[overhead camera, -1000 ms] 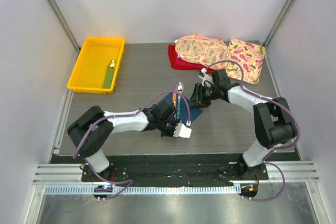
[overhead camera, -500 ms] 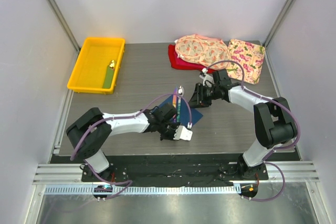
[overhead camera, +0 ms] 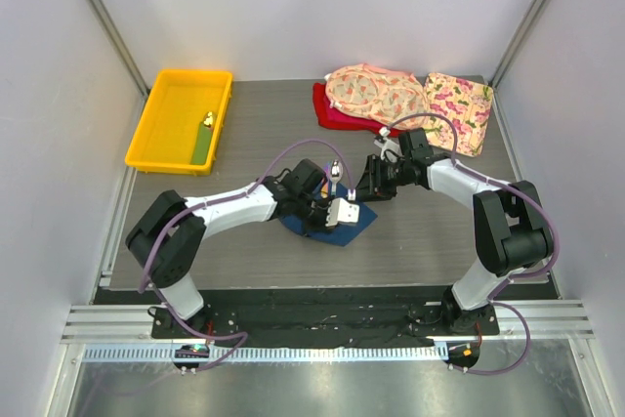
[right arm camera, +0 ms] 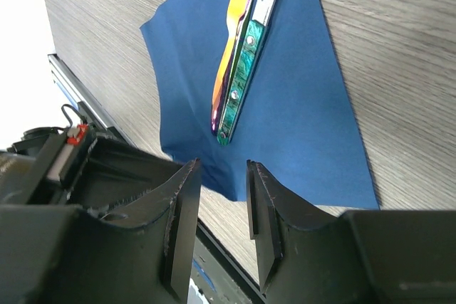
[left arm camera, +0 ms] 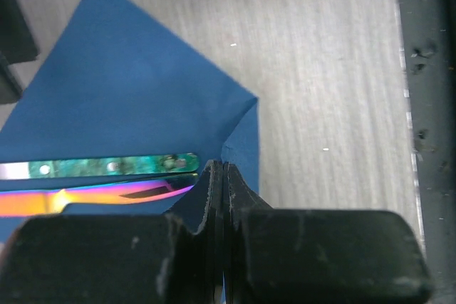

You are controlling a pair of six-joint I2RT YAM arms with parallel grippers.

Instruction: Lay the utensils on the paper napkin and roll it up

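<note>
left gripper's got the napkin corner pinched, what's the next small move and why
Probably draw the left gripper slowly up and over the green-handled utensil and the iridescent purple-orange utensil, folding the thin navy-blue paper napkin across them. Its jaws are shut on the napkin's raised corner, and both utensils already lie on the sheet right beside it.

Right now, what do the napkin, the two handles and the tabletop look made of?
Napkin: thin matte navy paper, likely; it holds a sharp crease and a lifted corner. Green handle: glossy marbled resin or plastic, with small rivets. Other handle: polished metal, iridescent purple-orange coating, mirror-like. Tabletop: grey wood-grain laminate, matte; real wood can't be ruled out.
</note>
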